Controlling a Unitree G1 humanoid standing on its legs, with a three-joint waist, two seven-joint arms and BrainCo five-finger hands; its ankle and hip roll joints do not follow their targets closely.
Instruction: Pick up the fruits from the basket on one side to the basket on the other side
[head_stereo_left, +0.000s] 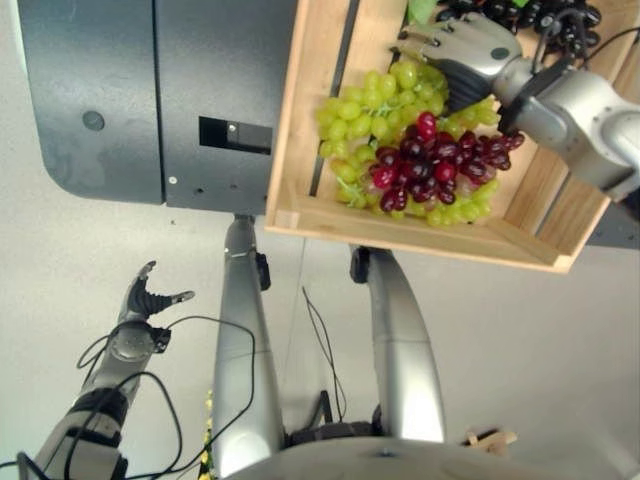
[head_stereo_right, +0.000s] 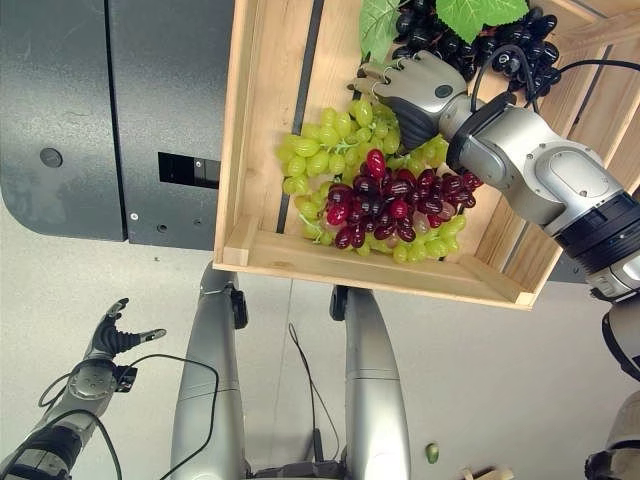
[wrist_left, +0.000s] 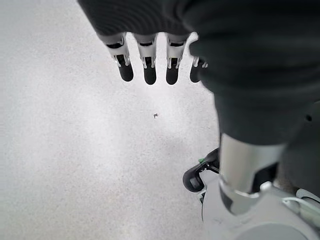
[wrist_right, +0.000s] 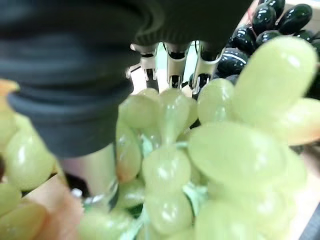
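**Right robot hand set on green grapes in crate: grasp stage**

Eye views: right robot hand (head_stereo_right: 415, 90) lies on the green grapes (head_stereo_right: 325, 145) in the wooden crate (head_stereo_right: 262, 250); red grapes (head_stereo_right: 390, 200) just beside it, black grapes (head_stereo_right: 500, 40) beyond.

Right wrist view: fingers (wrist_right: 172, 65) curl over green grapes; closure cannot be confirmed.

Left wrist view: left robot hand (wrist_left: 150, 65) loosely spread above the floor (wrist_left: 75, 150), holding nothing.

Judgement: secure the bunch, then lift.

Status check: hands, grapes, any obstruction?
Right robot hand closing on green grapes in wooden crate. Left robot hand open, idle. Red grapes alongside.
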